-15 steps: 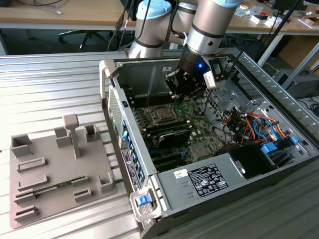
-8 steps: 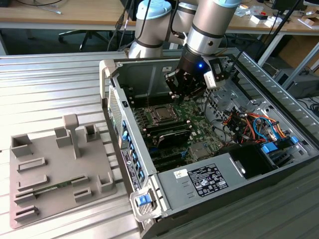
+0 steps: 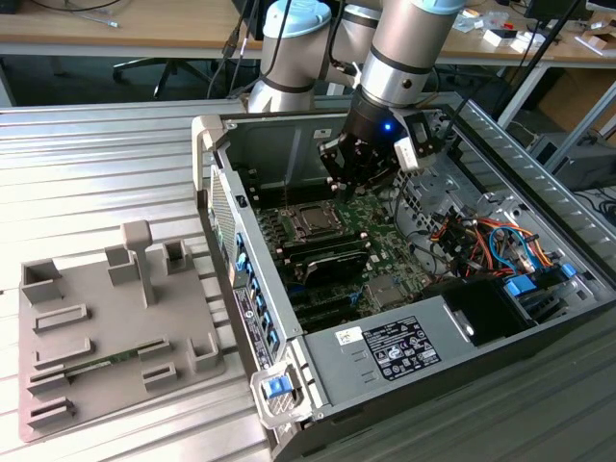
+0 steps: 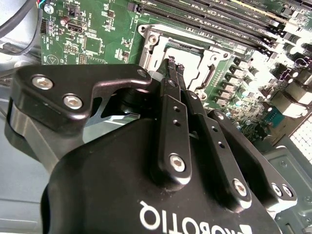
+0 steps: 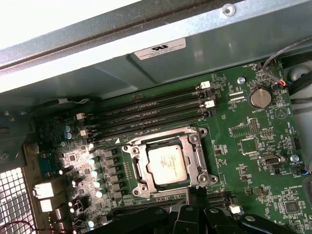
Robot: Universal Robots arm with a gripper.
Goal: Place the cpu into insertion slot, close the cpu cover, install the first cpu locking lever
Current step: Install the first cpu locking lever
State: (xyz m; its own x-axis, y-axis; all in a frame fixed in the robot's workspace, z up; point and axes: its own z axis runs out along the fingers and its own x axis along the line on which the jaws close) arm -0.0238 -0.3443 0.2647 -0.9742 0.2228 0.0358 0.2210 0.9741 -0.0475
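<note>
Seated already: the thin square silvery-topped cpu lying flat in the dark metal-rimmed insertion slot, framed by the silvery cut-out cpu cover (apparently lowered). Likely light, stiff, fragile underneath — best handled by its edges; the cover thin, springy metal. Black two-finger gripper just above the socket's near edge, fingers drawn close together, holding nothing. First wrist view bares the chip's top; exterior view places it mid-board.

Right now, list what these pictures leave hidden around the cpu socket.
- Second wrist view: the gripper hides part of the insertion slot.
- First wrist view: the gripper covers the near edge of the cpu cover; levers unclear.
- Exterior view: the cpu is too small to judge seating.
</note>
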